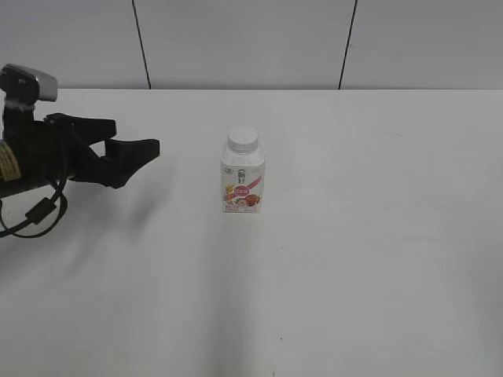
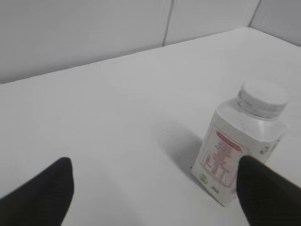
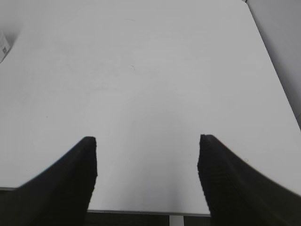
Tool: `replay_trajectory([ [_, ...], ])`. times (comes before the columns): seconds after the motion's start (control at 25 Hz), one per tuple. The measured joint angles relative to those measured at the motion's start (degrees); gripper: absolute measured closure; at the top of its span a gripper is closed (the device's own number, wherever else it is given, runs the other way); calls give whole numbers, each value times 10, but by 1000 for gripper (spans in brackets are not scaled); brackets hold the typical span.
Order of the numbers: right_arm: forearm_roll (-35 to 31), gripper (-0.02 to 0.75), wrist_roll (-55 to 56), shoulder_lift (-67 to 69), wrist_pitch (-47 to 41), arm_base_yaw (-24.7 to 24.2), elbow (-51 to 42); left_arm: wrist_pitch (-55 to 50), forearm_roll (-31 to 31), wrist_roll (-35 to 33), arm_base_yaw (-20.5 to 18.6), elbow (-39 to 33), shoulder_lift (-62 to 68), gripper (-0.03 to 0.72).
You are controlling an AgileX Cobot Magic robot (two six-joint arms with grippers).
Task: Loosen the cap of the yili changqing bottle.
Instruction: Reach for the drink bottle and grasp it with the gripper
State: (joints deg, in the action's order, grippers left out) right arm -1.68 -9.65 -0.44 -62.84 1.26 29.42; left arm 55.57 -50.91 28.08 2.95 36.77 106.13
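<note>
The yili changqing bottle [image 1: 243, 181] stands upright near the middle of the white table, its pink-red fruit label facing me. The white cap [image 1: 243, 139] sits on its neck. In the left wrist view the bottle [image 2: 237, 150] is at the right, with the cap [image 2: 262, 96] on top. My left gripper [image 1: 130, 153] is open and empty, above the table to the left of the bottle; its right finger overlaps the bottle's edge in the left wrist view [image 2: 155, 176]. My right gripper [image 3: 147, 150] is open and empty near the table's front edge, out of the exterior view.
The white table [image 1: 354, 259] runs back to a grey panelled wall [image 1: 236, 39]. Its front edge [image 3: 141, 213] shows under the right gripper. A corner of the bottle [image 3: 3, 47] shows at the far left of the right wrist view.
</note>
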Motion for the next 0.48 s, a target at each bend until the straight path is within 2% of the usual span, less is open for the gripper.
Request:
replay_trajectory([
  [0.24,0,204,0,0,0,0,0,0,-144,71,0,73,56,51],
  [0.48,0,204,0,0,0,0,0,-1,-247,134,14,150,114,64],
])
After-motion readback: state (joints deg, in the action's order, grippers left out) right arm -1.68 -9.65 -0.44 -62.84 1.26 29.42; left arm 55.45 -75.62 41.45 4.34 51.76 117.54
